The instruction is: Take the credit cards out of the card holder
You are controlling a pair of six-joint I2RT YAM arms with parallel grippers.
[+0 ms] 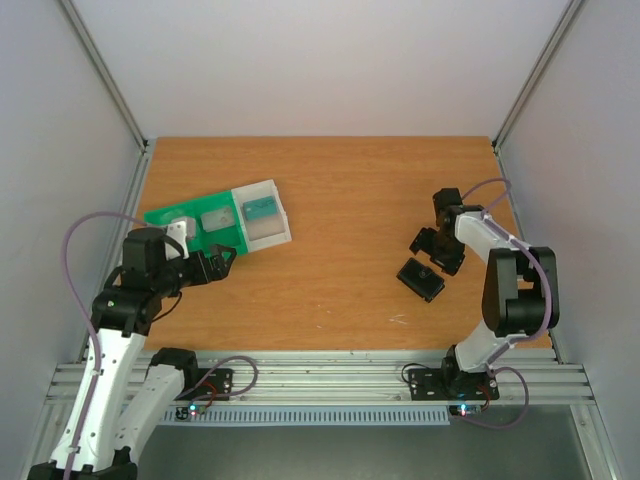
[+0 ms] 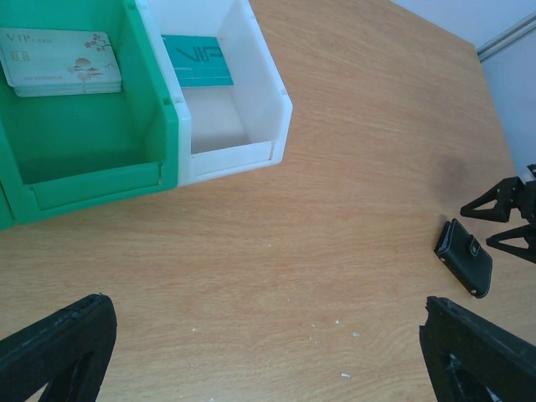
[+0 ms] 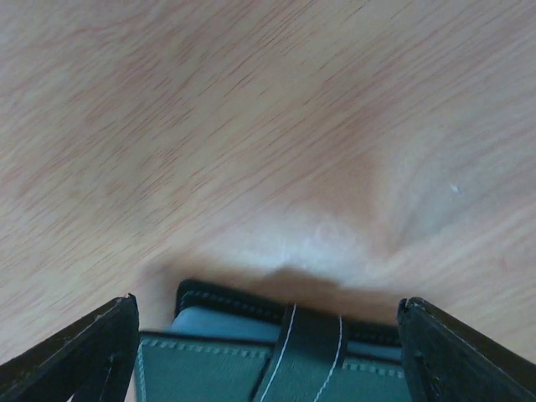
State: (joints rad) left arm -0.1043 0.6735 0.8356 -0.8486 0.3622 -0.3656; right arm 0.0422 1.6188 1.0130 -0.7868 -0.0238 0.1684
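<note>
Though between white walls [image 1: 330, 60], wooden table [image 1: 340, 200].

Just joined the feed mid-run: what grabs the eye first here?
The black card holder lies at right, with the right gripper open just behind it. At left, the green tray holds pale cards and the white box beside it a teal card.

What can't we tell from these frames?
Card holder contents: closed; right wrist view cuts it off at the bottom edge, top view too small.
Count in the pale card stack: left wrist view, edges too thin to separate.
Green tray left end: cut off in left wrist view, partly behind the left arm in top view.
</note>
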